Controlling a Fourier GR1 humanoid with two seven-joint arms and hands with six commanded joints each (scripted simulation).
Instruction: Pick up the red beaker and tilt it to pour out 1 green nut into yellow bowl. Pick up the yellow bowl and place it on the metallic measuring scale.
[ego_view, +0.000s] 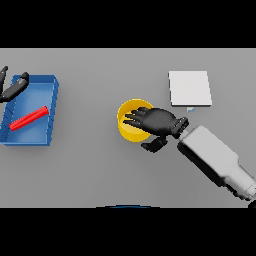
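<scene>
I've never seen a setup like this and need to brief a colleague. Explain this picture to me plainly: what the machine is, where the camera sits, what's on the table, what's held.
This is a humanoid robot at a grey table, seen from its own head looking down. The white-and-grey arm from the lower right ends in a dark robot hand, the right hand, reaching over a yellow bowl, fingers above its rim; whether it grips the bowl cannot be told. The left hand shows at the far left edge, idle, at a blue tray in which a red beaker lies on its side. The pale square behind the bowl is the measuring scale. No nut is visible.
</scene>
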